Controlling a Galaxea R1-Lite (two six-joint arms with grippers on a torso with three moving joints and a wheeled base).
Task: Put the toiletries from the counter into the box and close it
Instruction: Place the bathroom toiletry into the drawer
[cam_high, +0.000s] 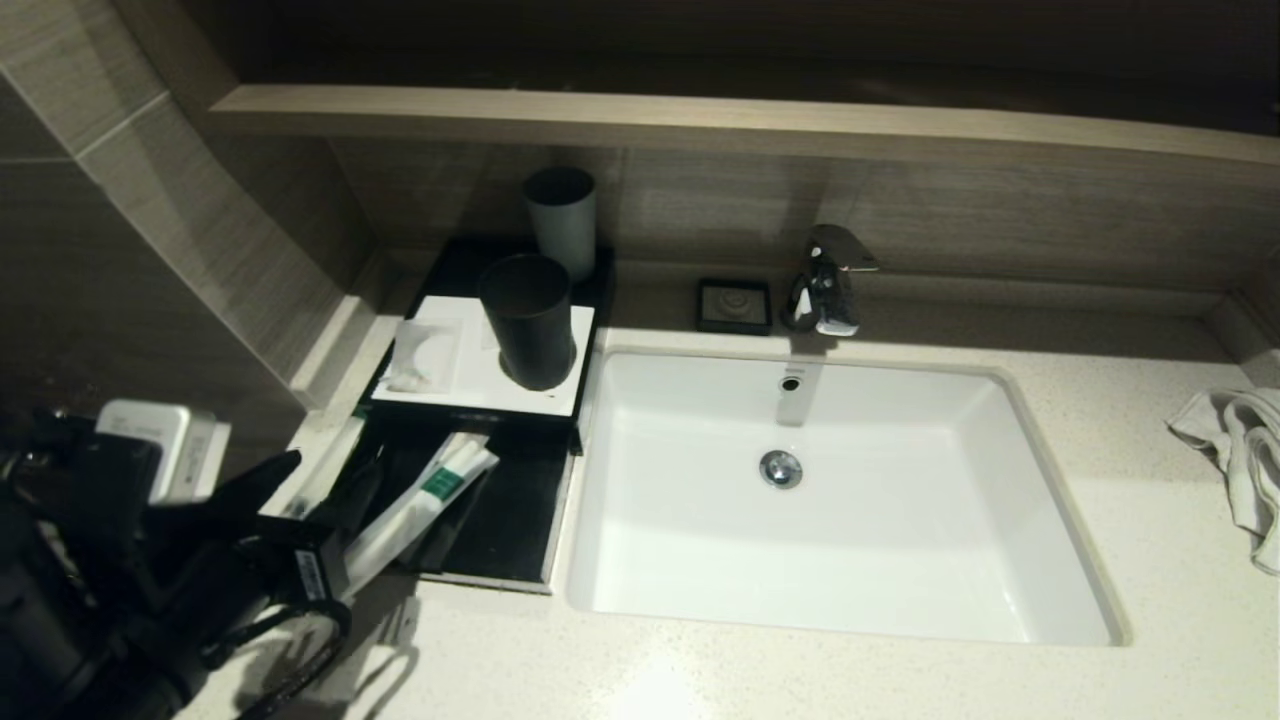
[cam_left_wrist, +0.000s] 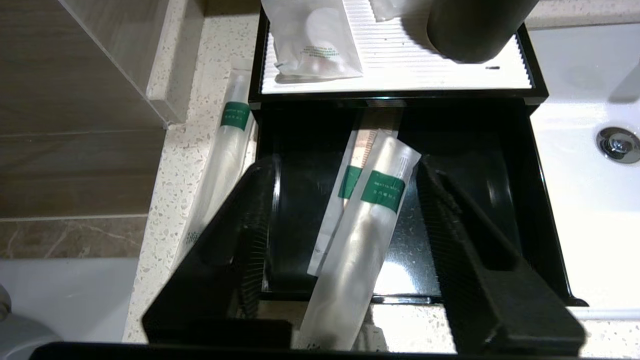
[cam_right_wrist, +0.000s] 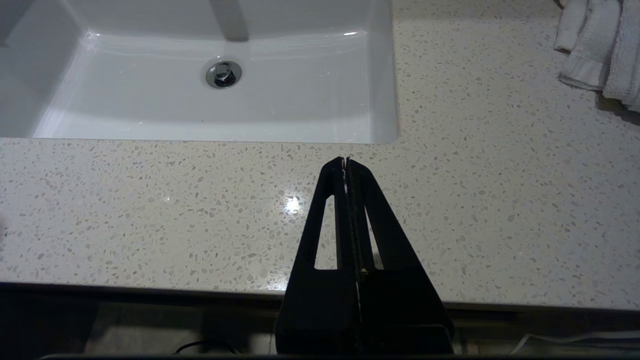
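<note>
Left gripper (cam_left_wrist: 345, 220) hangs wide open over the drawer (cam_left_wrist: 520, 200), but that long packet (cam_left_wrist: 367, 225) pokes over the front lip, so closing could jam it.

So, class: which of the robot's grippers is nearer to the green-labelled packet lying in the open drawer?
The left. The left gripper stands open either side of the green-labelled packet over the drawer. The right gripper is shut, over bare counter in front of the sink.

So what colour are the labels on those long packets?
Green, on all three long packets; clearest in the left wrist view.
</note>
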